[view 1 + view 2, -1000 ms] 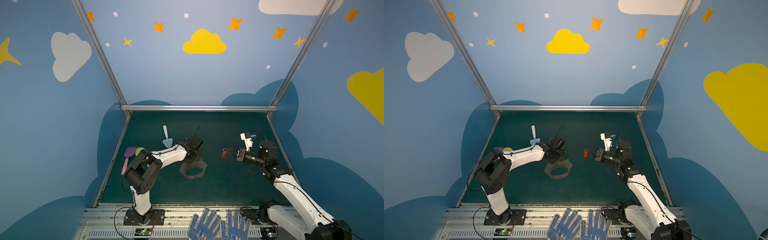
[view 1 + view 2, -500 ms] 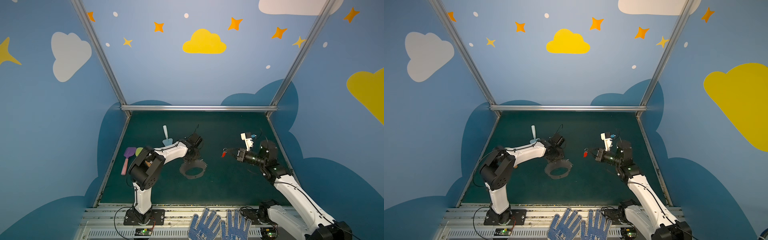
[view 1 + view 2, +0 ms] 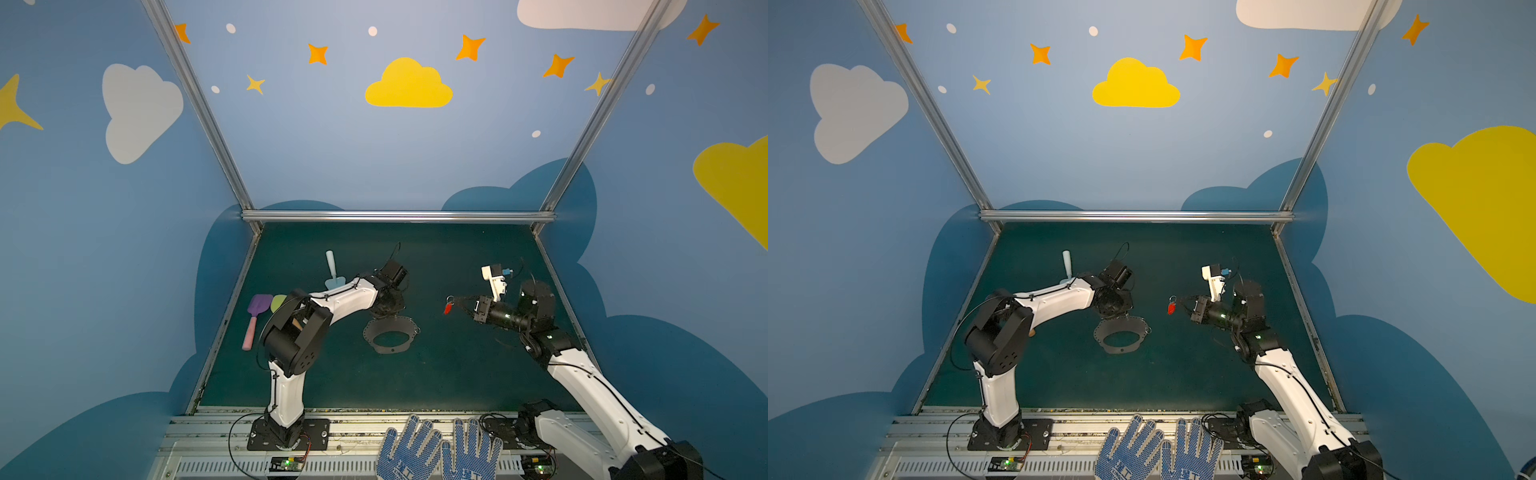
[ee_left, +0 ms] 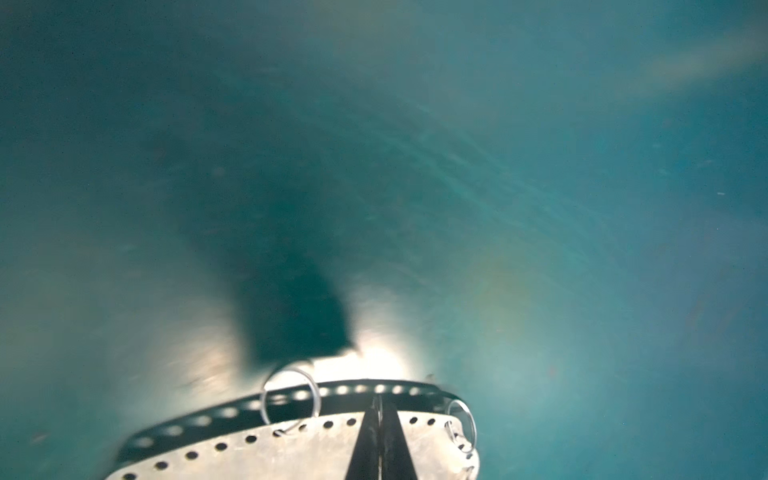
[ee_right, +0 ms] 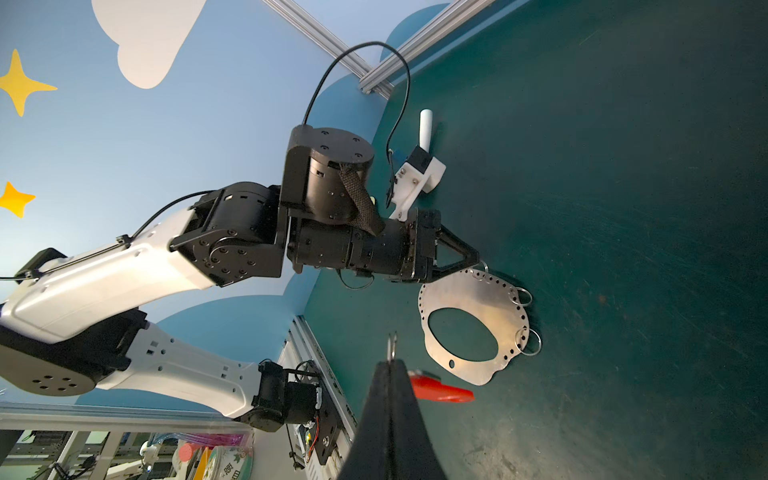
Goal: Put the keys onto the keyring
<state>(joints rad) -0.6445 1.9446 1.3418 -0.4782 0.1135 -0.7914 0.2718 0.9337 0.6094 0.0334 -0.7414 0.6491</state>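
We've got the left end effector (image 5: 477,261) pinching the keyring (image 5: 465,294) rim, right end effector (image 5: 390,362) pinching the key (image 5: 440,390); threading's not done yet.

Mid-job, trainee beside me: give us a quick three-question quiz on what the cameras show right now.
1. True or false: the right gripper holds the key clear of the keyring.
2. The left gripper has its jaws shut on: A) the keyring's rim, B) the key, C) nothing.
3. Fill in: the key's plastic head is ___.

Key: 1 true; 2 A; 3 red.
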